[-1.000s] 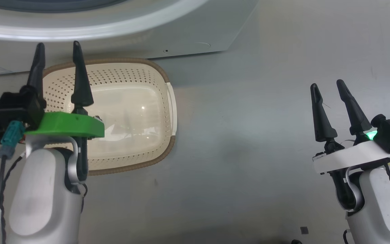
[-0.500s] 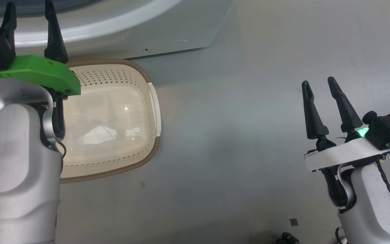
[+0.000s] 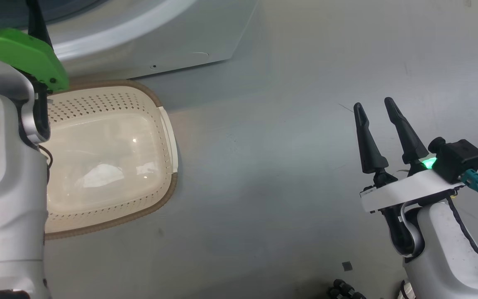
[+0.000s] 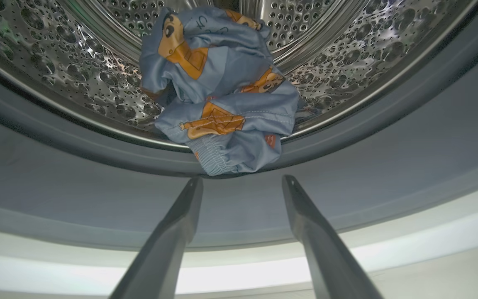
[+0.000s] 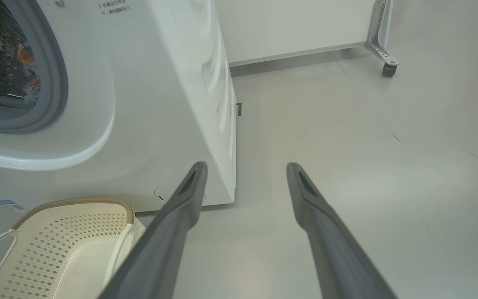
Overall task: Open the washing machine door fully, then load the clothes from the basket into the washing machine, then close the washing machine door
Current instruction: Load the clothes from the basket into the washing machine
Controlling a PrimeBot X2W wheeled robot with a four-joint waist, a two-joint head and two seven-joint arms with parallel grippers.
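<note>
The washing machine (image 5: 160, 83) stands with its drum exposed; the washing machine door is out of view. The clothes (image 4: 222, 95), light-blue fabric with orange figures, lie bunched at the front of the steel drum (image 4: 56, 62), one end drooping over its lip onto the grey gasket (image 4: 388, 137). My left gripper (image 4: 242, 179) is open and holds nothing, just below and in front of that pile. The cream basket (image 3: 110, 224) sits on the floor before the machine with nothing in it. My right gripper (image 3: 374, 104) hovers open over bare floor, far right of the basket.
Grey floor (image 3: 284, 166) stretches right of the machine. A white panel on a metal bracket with a caster (image 5: 388, 68) stands behind. Small dark bits (image 3: 347, 265) lie near my right arm. My left forearm (image 3: 6, 166) overlaps the basket's left side.
My left arm has moved from above the basket toward the machine's opening. The head camera has shifted, sliding the basket and machine leftward. Both grippers stay open.
</note>
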